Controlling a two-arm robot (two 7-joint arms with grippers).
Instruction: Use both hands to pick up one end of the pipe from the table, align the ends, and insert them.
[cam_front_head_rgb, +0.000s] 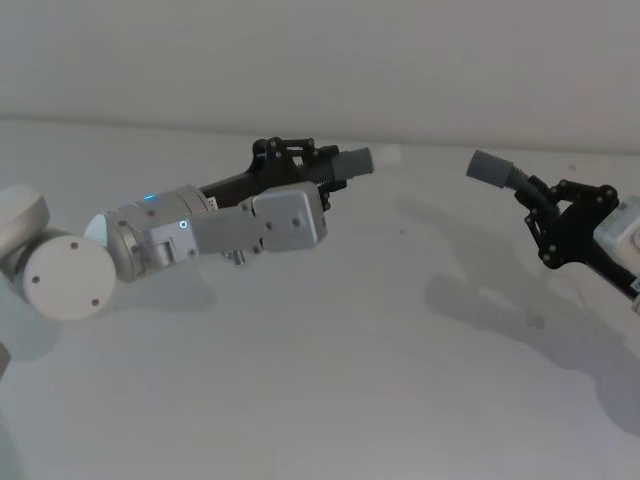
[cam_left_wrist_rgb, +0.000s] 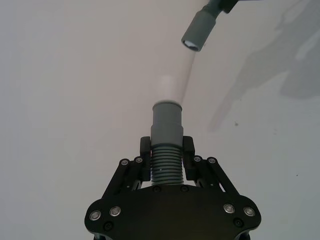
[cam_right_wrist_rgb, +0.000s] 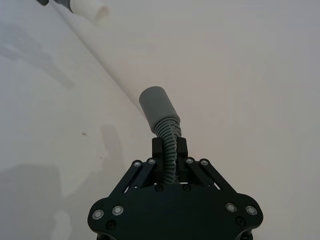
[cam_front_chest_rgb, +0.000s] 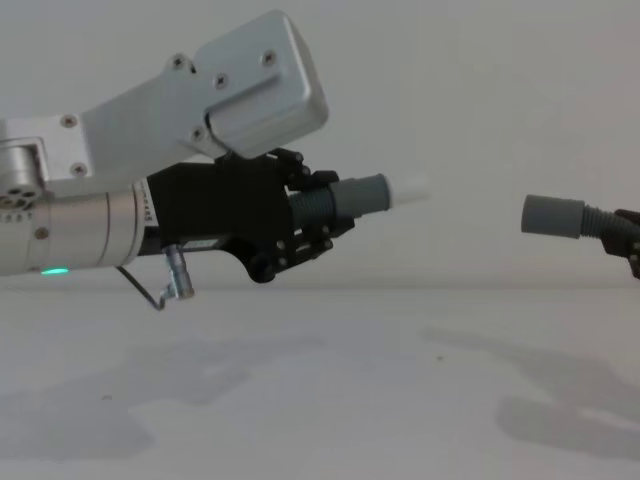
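L gripper (cam_front_head_rgb: 335, 172) sits at left, up off the table (cam_front_head_rgb: 300, 390), clamped on one pipe piece (cam_front_head_rgb: 355, 162) w/ its tipped end (cam_front_head_rgb: 388, 155) sticking out to the right. R gripper (cam_front_head_rgb: 535, 203) sits at right, also above the table, clamped on the other pipe piece (cam_front_head_rgb: 513, 180), socket end (cam_front_head_rgb: 489, 167) pointing left. Both ends face each other, apart, not touching. In chest view the socket end (cam_front_chest_rgb: 553, 214) is a bit lower than the tipped end (cam_front_chest_rgb: 410, 188).

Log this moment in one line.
left gripper: shut on left pipe | right gripper: shut on right pipe | both off table | white tip, socket apart, not inserted
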